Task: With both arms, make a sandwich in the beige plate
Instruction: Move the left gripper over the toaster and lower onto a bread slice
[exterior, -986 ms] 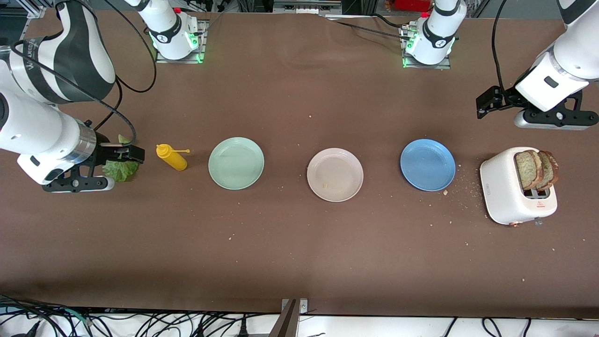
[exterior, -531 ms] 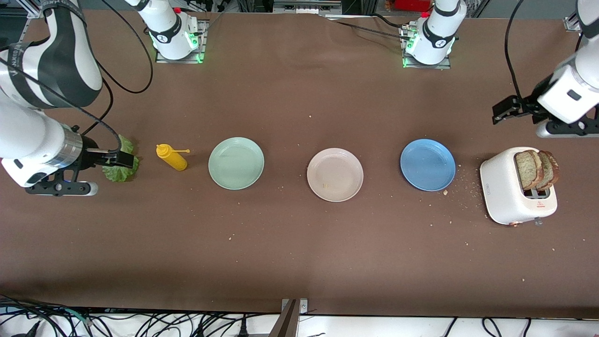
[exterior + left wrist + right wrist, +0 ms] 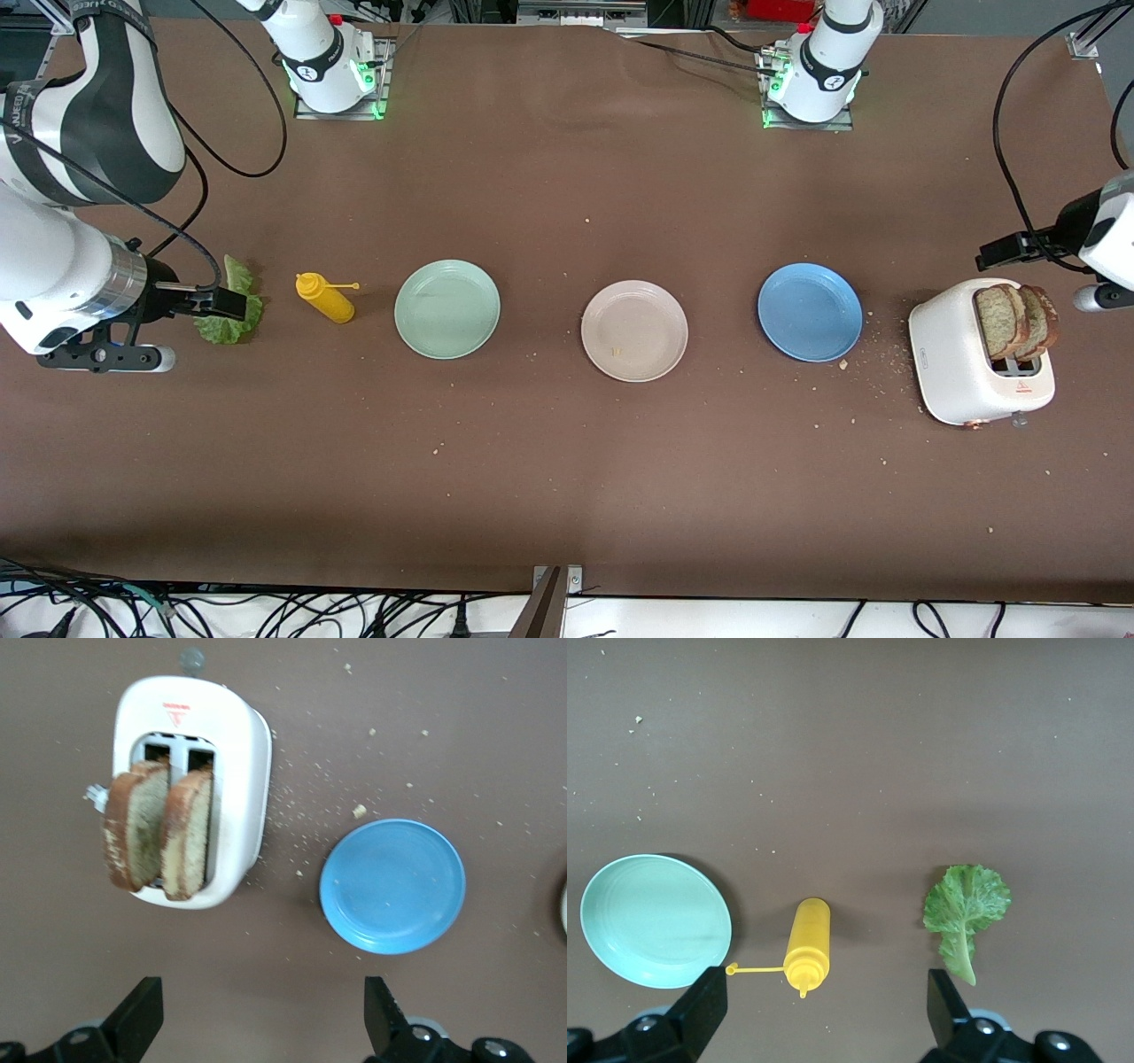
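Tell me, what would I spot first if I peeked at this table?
Probably the three round plates in a row: mint-green plate, beige plate in the middle, blue plate. At the left arm's end stands a white toaster with two brown toast slices poking out, the open left pincer hovering close by. At the right arm's end lies a green lettuce leaf beside a yellow squeeze bottle, under the open right pincer.

table [image 3: 567, 461] | on it: lettuce leaf [image 3: 232, 312], yellow bottle [image 3: 325, 298], mint-green plate [image 3: 447, 309], beige plate [image 3: 634, 330], blue plate [image 3: 810, 312], toaster [image 3: 961, 372]
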`<act>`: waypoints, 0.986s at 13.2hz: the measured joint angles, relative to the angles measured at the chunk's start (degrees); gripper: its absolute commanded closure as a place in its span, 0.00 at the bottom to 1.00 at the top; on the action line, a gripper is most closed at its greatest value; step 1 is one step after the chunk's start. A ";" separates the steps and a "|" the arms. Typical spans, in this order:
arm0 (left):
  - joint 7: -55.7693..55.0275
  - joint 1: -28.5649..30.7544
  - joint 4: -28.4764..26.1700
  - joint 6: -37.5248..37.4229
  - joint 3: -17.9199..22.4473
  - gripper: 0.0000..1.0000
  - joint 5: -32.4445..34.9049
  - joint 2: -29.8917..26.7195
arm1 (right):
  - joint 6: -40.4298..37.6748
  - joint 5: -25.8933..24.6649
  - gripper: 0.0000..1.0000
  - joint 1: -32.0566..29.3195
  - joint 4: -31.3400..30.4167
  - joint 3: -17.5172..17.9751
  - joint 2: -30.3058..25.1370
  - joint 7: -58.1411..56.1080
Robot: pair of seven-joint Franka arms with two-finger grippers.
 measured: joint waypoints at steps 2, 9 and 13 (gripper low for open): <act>1.91 0.54 -0.12 1.83 0.00 0.00 0.81 1.48 | 0.01 0.00 0.00 0.00 0.01 0.00 0.00 0.02; 6.34 3.15 -4.94 14.80 -0.02 0.00 2.54 5.07 | 0.03 0.10 0.00 0.00 0.00 0.03 0.00 0.03; 6.80 4.31 -10.94 23.01 -0.03 0.01 2.87 5.09 | 0.03 0.10 0.00 0.00 0.01 0.03 0.00 0.03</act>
